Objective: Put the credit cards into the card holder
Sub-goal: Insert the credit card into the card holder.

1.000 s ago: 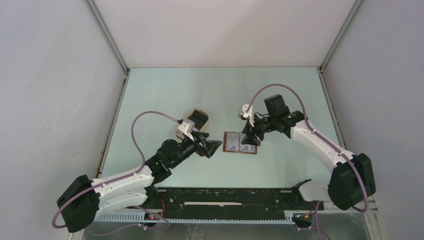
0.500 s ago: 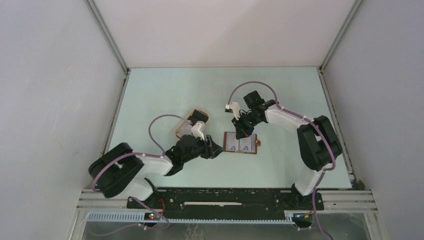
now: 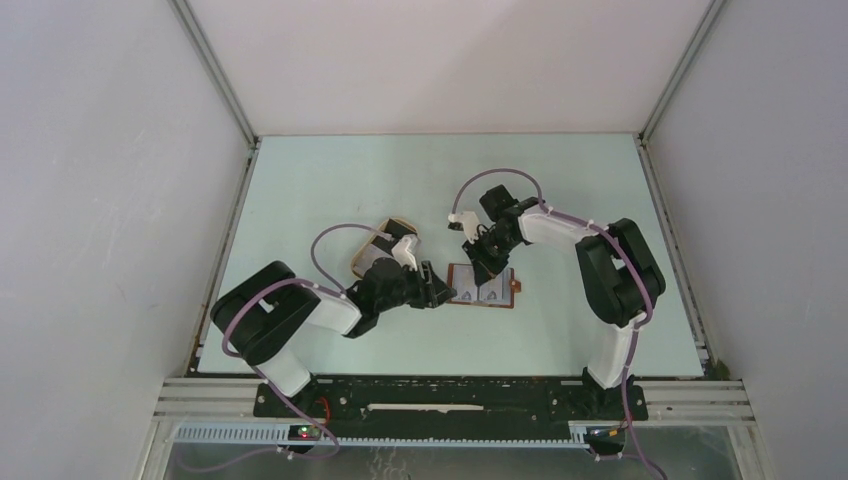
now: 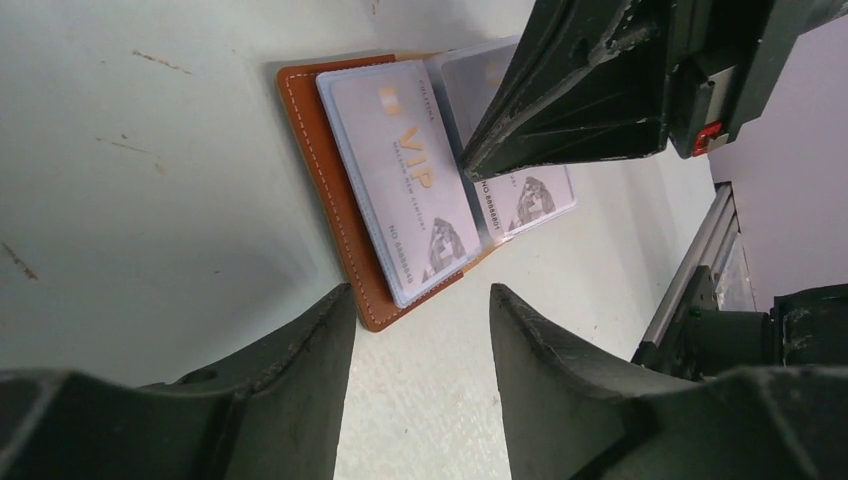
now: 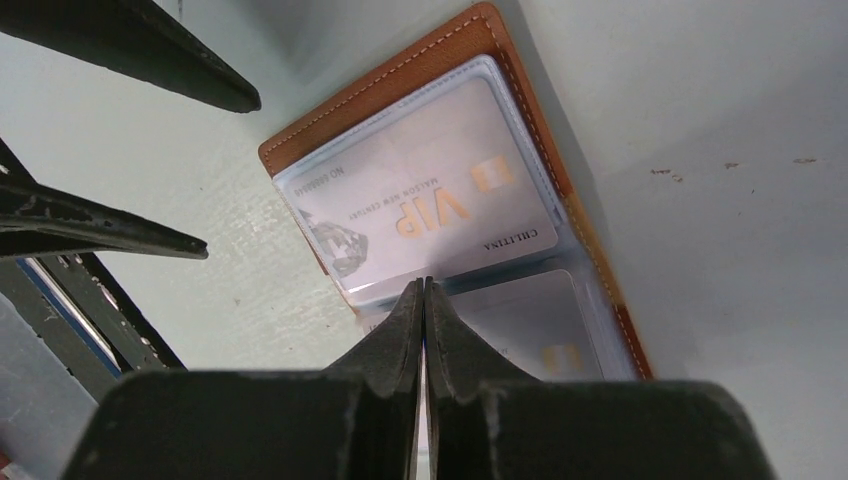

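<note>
Holder (image 3: 470,298) lies opened flat on the table (image 3: 400,180), inner face up, with its long axis running left-right, roughly parallel to the near table edge. Two cards (image 4: 405,185) sit side by side in clear sleeves (image 5: 530,320), one in each half. Each card's long axis runs across the holder's long axis, and the printed "VIP" face is up. The left gripper (image 3: 443,294) is low at the holder's left end with its fingers (image 4: 300,380) partly open and nothing between them. In the left wrist view the holder's near corner lies just beyond the fingertips, close to one tip; contact cannot be determined. The right gripper (image 5: 423,283) is above the holder with its fingers pressed together, the tips meeting at the centre fold between the two cards. Whether they pinch a sleeve edge cannot be determined. The holder therefore lies ahead of the left gripper and directly under the right gripper.
</note>
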Motion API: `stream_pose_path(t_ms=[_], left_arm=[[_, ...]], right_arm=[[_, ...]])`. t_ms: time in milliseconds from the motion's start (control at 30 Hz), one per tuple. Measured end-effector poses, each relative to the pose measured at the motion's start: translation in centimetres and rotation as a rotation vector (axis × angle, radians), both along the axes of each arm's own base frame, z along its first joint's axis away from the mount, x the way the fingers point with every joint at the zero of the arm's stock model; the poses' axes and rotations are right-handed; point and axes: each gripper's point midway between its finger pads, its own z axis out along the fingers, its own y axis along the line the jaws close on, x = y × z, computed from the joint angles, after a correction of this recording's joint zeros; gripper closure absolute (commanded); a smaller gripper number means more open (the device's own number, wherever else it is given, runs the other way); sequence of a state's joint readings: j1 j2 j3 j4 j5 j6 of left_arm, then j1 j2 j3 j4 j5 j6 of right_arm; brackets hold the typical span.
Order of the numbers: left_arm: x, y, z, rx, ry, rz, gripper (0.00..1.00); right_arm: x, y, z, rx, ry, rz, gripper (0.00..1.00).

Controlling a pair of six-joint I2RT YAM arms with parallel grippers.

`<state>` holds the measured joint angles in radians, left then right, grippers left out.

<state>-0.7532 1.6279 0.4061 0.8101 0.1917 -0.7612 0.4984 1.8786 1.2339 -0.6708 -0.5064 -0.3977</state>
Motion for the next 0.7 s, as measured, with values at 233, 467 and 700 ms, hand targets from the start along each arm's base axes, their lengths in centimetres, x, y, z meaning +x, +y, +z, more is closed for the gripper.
stream_pose_path(t_ms=[233, 467, 700], left_arm=[[0.1, -0.5, 0.5, -0.017, -0.008, -0.016, 0.44], [0.5, -0.8, 0.7, -0.022, -0.012, -0.016, 0.47], [1.0, -1.3, 0.7, -0.025, -0.009, -0.021, 0.53]], right_arm=[[0.1, -0.2, -0.1, -0.008, 0.010, -0.017, 0.92], [0.3, -0.4, -0.6, -0.015, 0.032, -0.025, 0.92], [0.3, -0.8, -0.8, -0.016, 0.057, -0.044, 0.92]])
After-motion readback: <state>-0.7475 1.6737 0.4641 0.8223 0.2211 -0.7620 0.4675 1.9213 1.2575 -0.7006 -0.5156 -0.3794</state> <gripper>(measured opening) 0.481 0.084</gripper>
